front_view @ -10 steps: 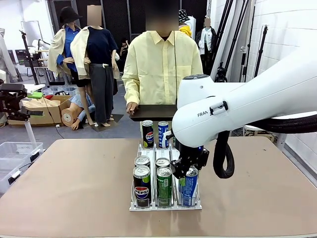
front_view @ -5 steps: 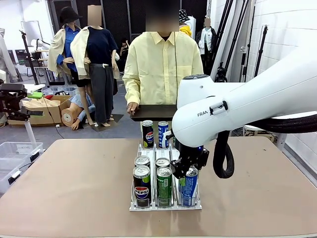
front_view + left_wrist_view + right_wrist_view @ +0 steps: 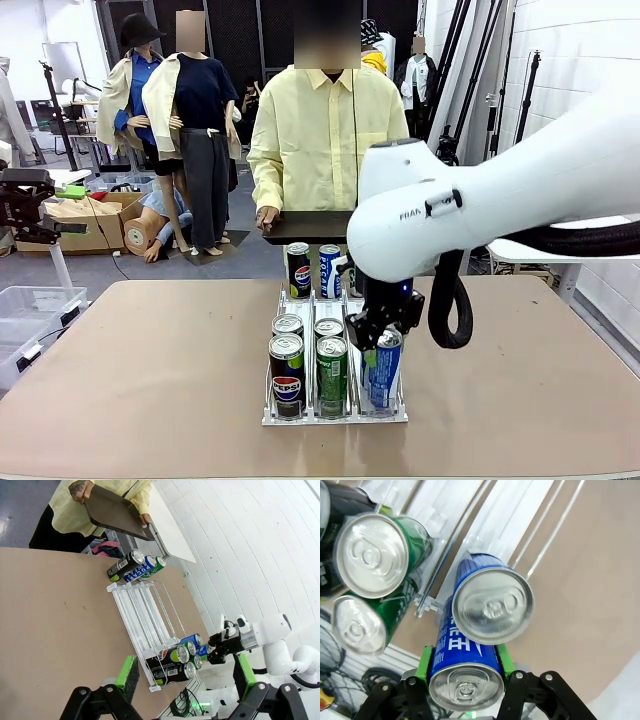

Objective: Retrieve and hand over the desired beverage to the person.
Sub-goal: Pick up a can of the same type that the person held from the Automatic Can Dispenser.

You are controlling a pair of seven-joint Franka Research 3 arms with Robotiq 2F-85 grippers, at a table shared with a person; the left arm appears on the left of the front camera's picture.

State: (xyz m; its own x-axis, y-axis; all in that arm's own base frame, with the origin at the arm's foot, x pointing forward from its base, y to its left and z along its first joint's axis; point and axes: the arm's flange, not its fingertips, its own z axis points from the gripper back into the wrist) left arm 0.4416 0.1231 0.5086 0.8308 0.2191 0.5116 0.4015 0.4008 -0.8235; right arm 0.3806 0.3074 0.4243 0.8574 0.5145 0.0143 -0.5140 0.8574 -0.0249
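A brown table [image 3: 150, 380] carries a white wire can rack [image 3: 338, 418] near its middle

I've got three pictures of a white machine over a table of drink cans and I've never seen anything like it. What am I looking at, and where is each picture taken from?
It is a robot with two white arms at a brown table. The front picture comes from a fixed camera between the arms, facing a person in a pale-yellow shirt who holds a dark tray. The other two come from cameras on the wrists, looking along each arm's jaws. On the table stands a rack with lanes of drink cans: black, green and blue. The right arm reaches over it, its jaws shut on a blue can at the near end of the right lane. The left arm's jaws, with green pads, stand open and hold nothing.
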